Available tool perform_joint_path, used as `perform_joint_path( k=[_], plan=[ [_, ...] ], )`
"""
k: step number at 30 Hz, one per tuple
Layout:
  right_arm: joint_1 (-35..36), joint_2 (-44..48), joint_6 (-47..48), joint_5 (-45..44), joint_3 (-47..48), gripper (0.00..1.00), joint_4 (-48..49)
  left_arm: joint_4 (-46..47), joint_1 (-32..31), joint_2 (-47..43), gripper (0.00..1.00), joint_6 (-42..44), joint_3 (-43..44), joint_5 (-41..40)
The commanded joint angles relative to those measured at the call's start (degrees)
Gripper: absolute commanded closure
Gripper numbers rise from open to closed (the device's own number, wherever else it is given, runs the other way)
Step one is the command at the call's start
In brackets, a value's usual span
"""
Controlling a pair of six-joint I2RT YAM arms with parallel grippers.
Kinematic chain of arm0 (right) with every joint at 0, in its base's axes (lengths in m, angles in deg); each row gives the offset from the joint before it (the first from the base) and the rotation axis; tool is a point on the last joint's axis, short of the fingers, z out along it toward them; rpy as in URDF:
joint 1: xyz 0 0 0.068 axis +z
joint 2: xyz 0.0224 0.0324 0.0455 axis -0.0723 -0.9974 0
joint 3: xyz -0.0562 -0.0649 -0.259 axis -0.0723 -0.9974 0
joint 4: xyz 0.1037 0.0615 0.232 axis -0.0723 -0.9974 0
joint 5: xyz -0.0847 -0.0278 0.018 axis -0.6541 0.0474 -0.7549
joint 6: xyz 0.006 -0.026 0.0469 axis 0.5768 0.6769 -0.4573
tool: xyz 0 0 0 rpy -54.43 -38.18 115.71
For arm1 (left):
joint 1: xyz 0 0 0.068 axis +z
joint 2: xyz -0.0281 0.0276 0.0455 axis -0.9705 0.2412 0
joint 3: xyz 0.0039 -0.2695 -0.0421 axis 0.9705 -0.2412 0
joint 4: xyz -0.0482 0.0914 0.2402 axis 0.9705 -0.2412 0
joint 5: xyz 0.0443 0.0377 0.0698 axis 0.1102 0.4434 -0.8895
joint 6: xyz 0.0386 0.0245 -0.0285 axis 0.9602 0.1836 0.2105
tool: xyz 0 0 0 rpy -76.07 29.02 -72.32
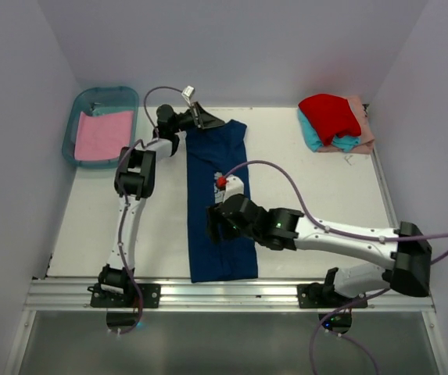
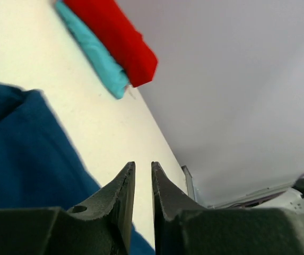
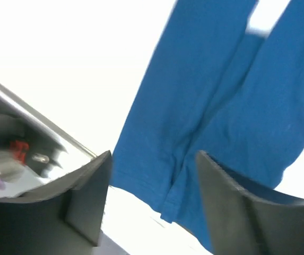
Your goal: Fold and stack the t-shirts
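Top external: navy t-shirt (image 1: 208, 156) lies flat on the table (image 1: 310, 203) as a long narrow strip, running from the near rail toward the back wall. All positions below are relative to that shirt.

- My left gripper (image 1: 204, 117) is at its far end, over the middle, well above the cloth. In the left wrist view the fingers are a narrow slit apart with nothing in the slit. The blue cloth lies below and to one side of them. The tips don't touch it.
- My right gripper (image 1: 217, 225) hovers over its near half, left of centre. In the right wrist view the jaws are wide and nothing is pinched. Creased blue cloth shows through the gap.
- Far-right of the shirt, well apart: a pile with the red t-shirt (image 1: 329, 116) on top, the teal t-shirt (image 1: 317, 139) under it and the peach t-shirt (image 1: 362, 129) at the bottom.
- Far-left of the shirt, apart: the plastic bin (image 1: 79, 117), with the pink t-shirt (image 1: 102, 134) lying inside.
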Motion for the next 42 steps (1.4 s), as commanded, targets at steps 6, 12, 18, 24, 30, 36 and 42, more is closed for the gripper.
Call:
perform_joint_path(
  k=[6, 12, 18, 24, 30, 36, 42],
  plan=[
    [-1.07, 7.69, 9.68, -15.09, 1.79, 0.20, -2.53, -0.67, 0.94, -34.02, 0.62, 15.62, -18.46, -3.03],
    [-15.56, 6.99, 12.93, -11.44, 3.81, 0.21, 1.03, -24.61, 0.94, -54.68, 0.48, 34.67, -41.40, -20.17],
    [-27.08, -2.92, 19.42, -5.83, 10.73, 0.50, 8.36, -26.81, 0.24, -66.82, 0.48, 35.29, -63.62, -24.13],
    [-32.45, -27.00, 23.21, 7.89, 39.79, 1.00, -2.27, -31.90, -0.64, -74.65, 0.53, 36.17, -73.67, -27.30],
    [-35.79, -45.26, 24.54, 17.27, 59.91, 1.00, -5.87, -38.40, -1.87, -82.29, 0.59, 36.17, -78.95, -31.86],
    [-38.25, -61.55, 23.93, 28.46, 78.85, 0.88, -9.58, -44.38, -2.22, -89.75, 0.62, 34.76, -83.52, -38.02],
    [-39.57, -65.52, 18.14, 37.95, 79.30, 0.71, -2.81, -48.86, -2.22, -95.30, 0.63, 34.85, -86.25, -40.83]
  ],
)
